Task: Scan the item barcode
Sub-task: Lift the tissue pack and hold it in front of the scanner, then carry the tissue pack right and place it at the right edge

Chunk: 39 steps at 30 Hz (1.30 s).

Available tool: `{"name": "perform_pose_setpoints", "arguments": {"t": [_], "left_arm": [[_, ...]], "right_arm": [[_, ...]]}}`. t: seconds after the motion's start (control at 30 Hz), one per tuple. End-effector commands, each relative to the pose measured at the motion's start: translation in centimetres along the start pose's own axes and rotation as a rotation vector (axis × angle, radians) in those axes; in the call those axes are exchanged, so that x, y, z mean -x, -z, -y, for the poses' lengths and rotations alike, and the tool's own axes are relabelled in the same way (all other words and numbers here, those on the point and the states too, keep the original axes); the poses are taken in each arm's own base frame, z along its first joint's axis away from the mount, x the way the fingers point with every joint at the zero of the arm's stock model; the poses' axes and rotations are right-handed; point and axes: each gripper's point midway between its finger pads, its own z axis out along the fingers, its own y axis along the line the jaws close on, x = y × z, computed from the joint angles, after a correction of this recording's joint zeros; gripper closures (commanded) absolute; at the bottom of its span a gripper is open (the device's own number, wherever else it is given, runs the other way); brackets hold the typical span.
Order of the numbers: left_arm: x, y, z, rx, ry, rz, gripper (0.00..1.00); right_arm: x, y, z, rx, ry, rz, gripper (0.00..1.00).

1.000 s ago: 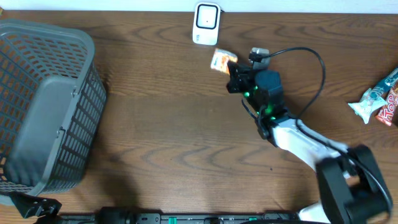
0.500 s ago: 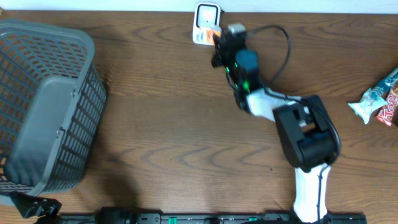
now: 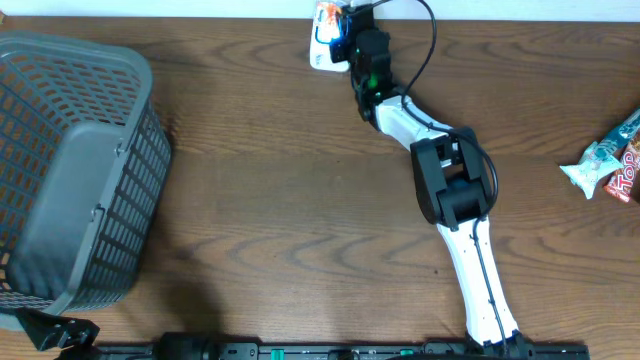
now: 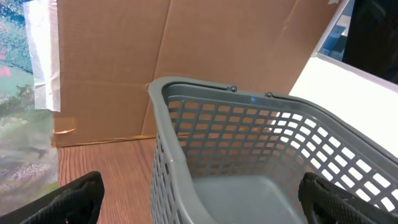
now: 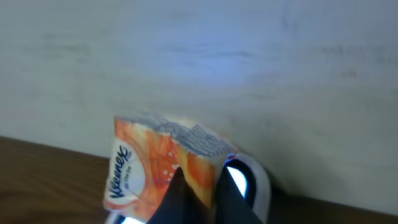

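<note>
Table (image 3: 300, 200): basket (image 3: 135, 200), scanner (image 3: 320, 52) (snacks (image 3: 605, 165) too).

You see the right hand (image 3: 341, 22) at the far edge of the tabletop (image 3: 280, 200), holding the orange tissue packet (image 3: 326, 13) just over the white scanner (image 3: 321, 54). The grey basket (image 3: 70, 170) sits far left; wrapped snacks (image 3: 610, 165) lie at the right edge.

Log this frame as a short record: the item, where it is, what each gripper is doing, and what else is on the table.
item: orange Kleenex tissue pack
held by: right gripper, shut on the pack
position: pack raised in front of the white scanner at the far table edge
left gripper: open, holding nothing, facing the grey basket
basket contents: nothing visible inside
also on table: snack packets at the right edge
</note>
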Motion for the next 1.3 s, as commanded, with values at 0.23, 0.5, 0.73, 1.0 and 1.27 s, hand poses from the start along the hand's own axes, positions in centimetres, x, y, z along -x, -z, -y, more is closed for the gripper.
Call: {"name": "perform_pose_setpoints", "arguments": {"t": [0.23,0.5,0.73,1.0,1.27], "left_arm": [[-0.1,-0.1,-0.2,0.013,-0.001,0.002,0.0],[-0.2,-0.1,-0.2,0.014,-0.005,0.0,0.0],[-0.3,-0.1,0.1,-0.006,0.007,-0.007,0.0],[-2.4,0.8,5.1,-0.292,0.085,-0.146,0.0],[0.3,1.0,6.3,-0.338,0.296,-0.087,0.0]], "right_arm": [[7.7,0.7,0.5,-0.024,-0.075,0.037,0.99],[15.9,9.8,9.8,-0.484,-0.022,-0.193,0.99],[16.8,23.2,24.7,-1.005,0.068,-0.467,0.99],[6.3,30.3,36.6,-1.14,-0.147,-0.747,0.99],[-5.6,35.0,41.9,-1.155,-0.326,-0.974,0.99]]}}
